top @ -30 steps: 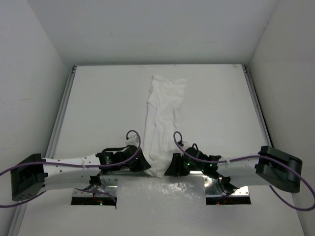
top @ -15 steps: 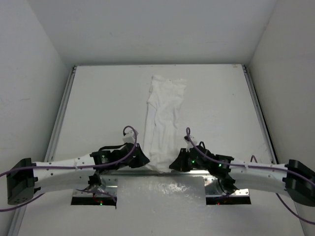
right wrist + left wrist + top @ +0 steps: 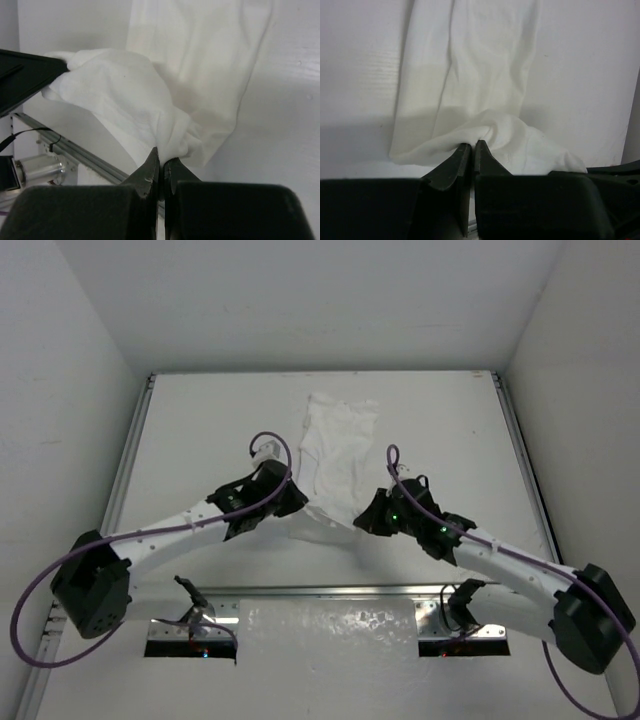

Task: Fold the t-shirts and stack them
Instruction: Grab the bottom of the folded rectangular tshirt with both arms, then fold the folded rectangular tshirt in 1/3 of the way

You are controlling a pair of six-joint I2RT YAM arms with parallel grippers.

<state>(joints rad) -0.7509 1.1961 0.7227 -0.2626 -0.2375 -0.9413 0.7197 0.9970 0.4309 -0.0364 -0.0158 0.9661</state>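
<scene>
Both pinched tight, the left end effector (image 3: pixel 472 144) and right end effector (image 3: pixel 161 159) grip the white t-shirt (image 3: pixel 340 445) by its near edge, seemingly lifted. Its rest lies toward the far side of the white surface (image 3: pixel 200 440), enclosed by white walls (image 3: pixel 320 300).

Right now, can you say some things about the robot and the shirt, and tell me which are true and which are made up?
1. Both the left gripper and the right gripper pinch the white t-shirt. True.
2. The white t-shirt is folded into a neat square. False: it lies as a long strip, its near end bunched and lifted.
3. The left gripper's jaws stand wide open. False: they are shut on fabric.
4. The white t-shirt's far end lies on the table. True.
</scene>
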